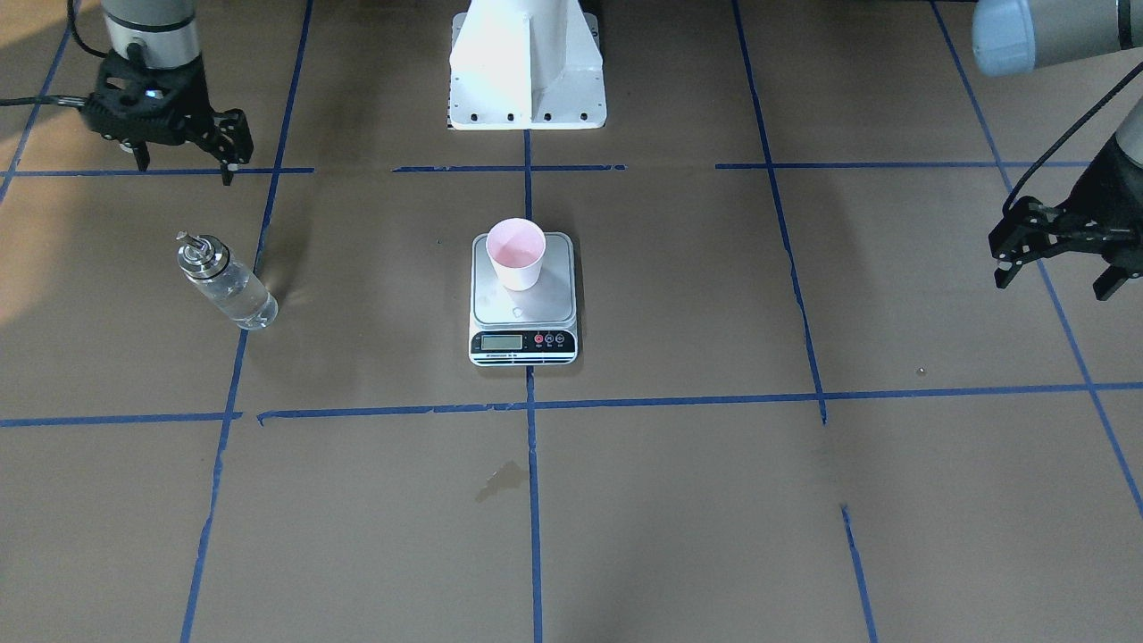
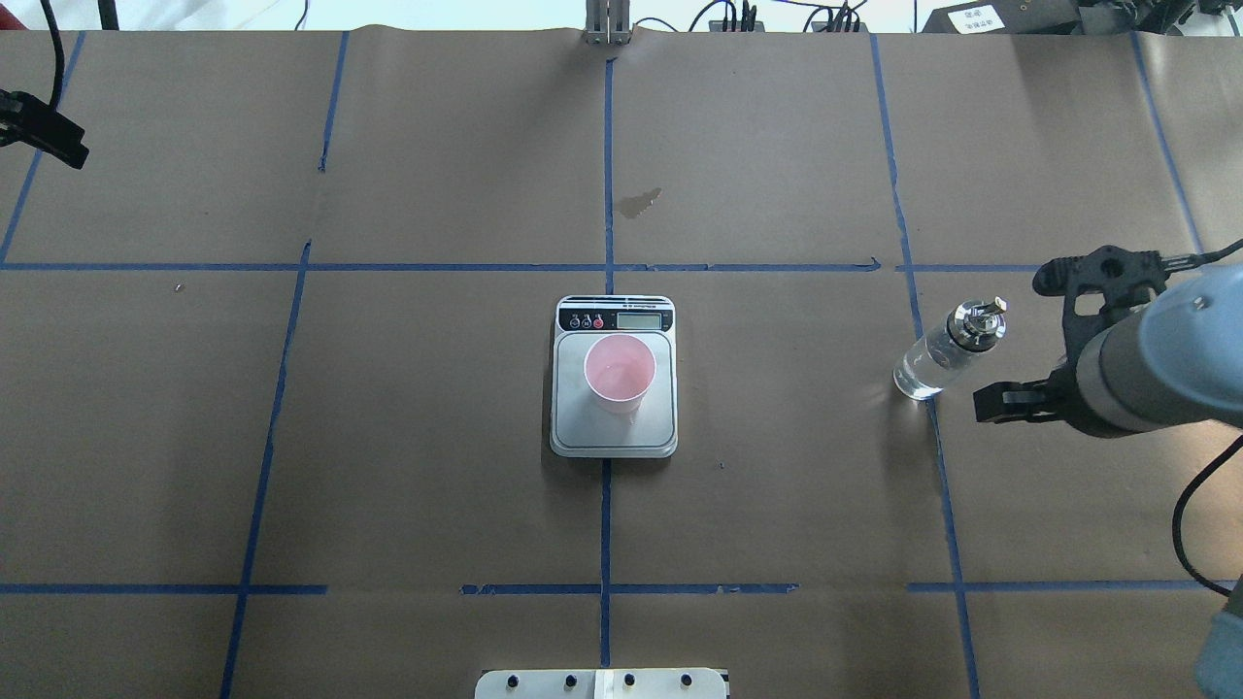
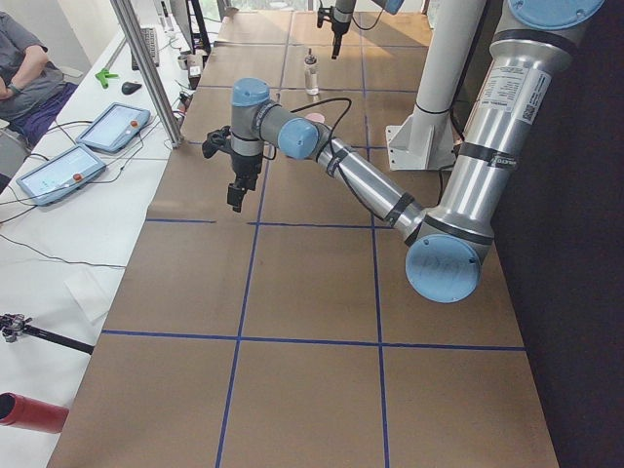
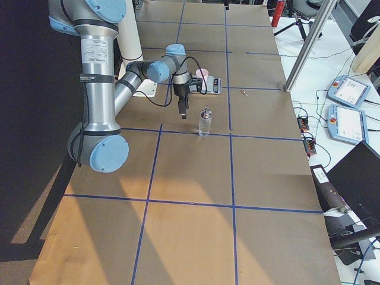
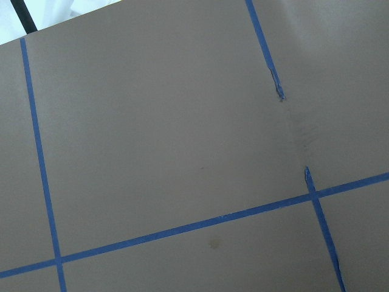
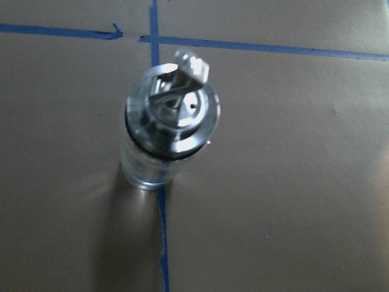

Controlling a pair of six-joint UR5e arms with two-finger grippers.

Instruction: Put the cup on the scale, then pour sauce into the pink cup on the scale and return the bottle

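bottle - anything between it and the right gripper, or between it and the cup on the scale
Nothing visible does. The open right gripper sits right beside the bottle, and only bare table lies between the bottle and the cup on the scale.

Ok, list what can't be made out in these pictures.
- Reading on the scale: display too small in the front-facing and overhead views.
- Liquid in the cup: pale interior, unclear from above.
- Fill level of the bottle: right wrist view is blurred and the cap covers it.
- The left end effector: cut off by the overhead view's left edge, absent from the left wrist view.
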